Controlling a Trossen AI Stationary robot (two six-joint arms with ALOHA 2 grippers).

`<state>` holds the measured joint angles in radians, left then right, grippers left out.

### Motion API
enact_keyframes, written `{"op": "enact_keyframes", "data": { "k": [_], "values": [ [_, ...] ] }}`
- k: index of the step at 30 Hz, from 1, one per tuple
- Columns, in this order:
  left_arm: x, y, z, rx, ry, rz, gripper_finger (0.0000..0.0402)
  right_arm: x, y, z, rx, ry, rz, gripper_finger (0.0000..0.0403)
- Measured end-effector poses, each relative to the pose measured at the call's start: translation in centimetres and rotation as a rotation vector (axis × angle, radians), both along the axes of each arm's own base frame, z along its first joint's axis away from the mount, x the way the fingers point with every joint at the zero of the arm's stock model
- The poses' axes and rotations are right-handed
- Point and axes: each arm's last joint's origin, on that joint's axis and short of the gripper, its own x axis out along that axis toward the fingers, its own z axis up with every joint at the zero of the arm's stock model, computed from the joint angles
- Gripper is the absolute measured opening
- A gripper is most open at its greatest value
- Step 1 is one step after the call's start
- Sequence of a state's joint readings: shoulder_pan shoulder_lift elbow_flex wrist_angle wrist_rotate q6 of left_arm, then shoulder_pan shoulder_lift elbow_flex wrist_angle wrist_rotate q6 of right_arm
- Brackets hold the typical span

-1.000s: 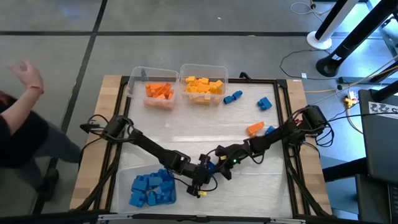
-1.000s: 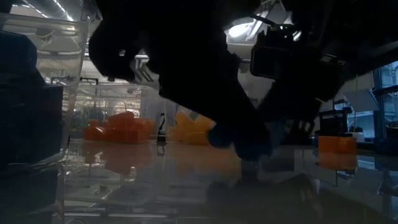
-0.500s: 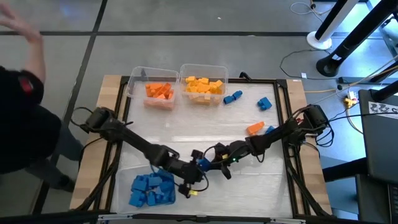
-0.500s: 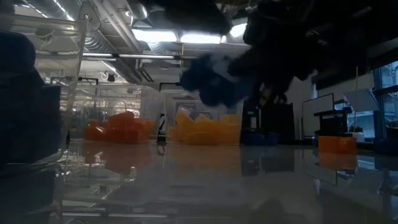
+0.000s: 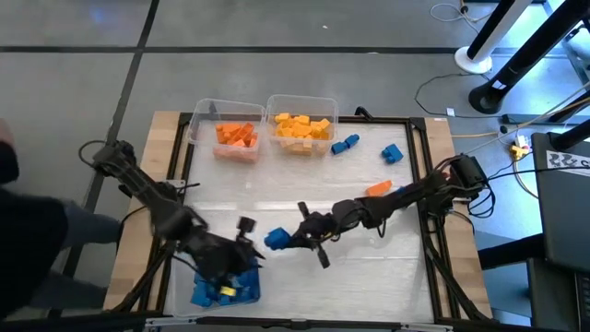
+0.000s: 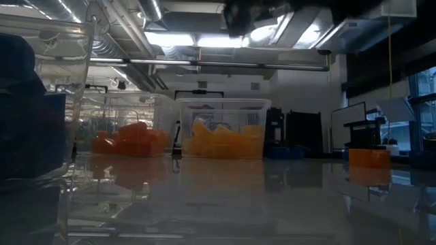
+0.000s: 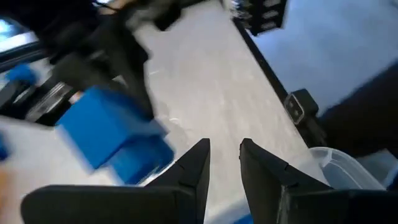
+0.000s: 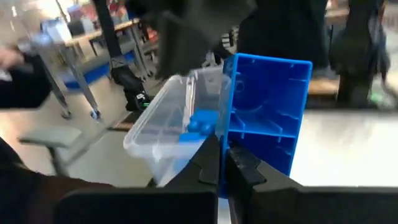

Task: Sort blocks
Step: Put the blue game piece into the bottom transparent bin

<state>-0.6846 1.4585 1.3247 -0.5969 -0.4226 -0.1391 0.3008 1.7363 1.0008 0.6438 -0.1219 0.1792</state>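
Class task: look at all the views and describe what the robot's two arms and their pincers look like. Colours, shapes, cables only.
Both arms are slim, dark and jointed, with black cables looping along them. The left pincer ends in two black, tapering, angular fingers. The right pincer has two similar dark, narrow fingers.

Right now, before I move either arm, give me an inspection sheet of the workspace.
Surface: pale table, wood edges.
Job's things: orange blocks and yellow blocks in far bins; blue blocks in near bin; loose blue and orange blocks.
Clutter: nothing seen.
Grippers: left gripper over blue bin, empty, slightly parted; right gripper shut on blue block.
Cables: floor cables.
Surroundings: person at the table's left.
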Motion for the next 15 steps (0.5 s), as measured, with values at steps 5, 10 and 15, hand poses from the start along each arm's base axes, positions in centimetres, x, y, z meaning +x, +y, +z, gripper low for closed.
{"op": "enact_keyframes", "data": {
  "k": [5, 10, 15],
  "values": [
    [-3.5, 0.4, 1.4, 0.034, -0.041, 0.156, 0.0076, 2.1, 0.5, 2.3, -0.212, 0.038, -0.039, 0.0008],
    [-5.7, 1.0, 1.5, 0.073, -0.038, 0.283, 0.0076, 5.6, 1.7, 2.1, -0.277, 0.009, 0.019, 0.0009],
    [-7.0, 1.5, 1.0, 0.1, -0.009, 0.372, 0.0076, 8.5, 3.1, 0.5, -0.261, 0.001, 0.178, 0.001]
  ]
}}
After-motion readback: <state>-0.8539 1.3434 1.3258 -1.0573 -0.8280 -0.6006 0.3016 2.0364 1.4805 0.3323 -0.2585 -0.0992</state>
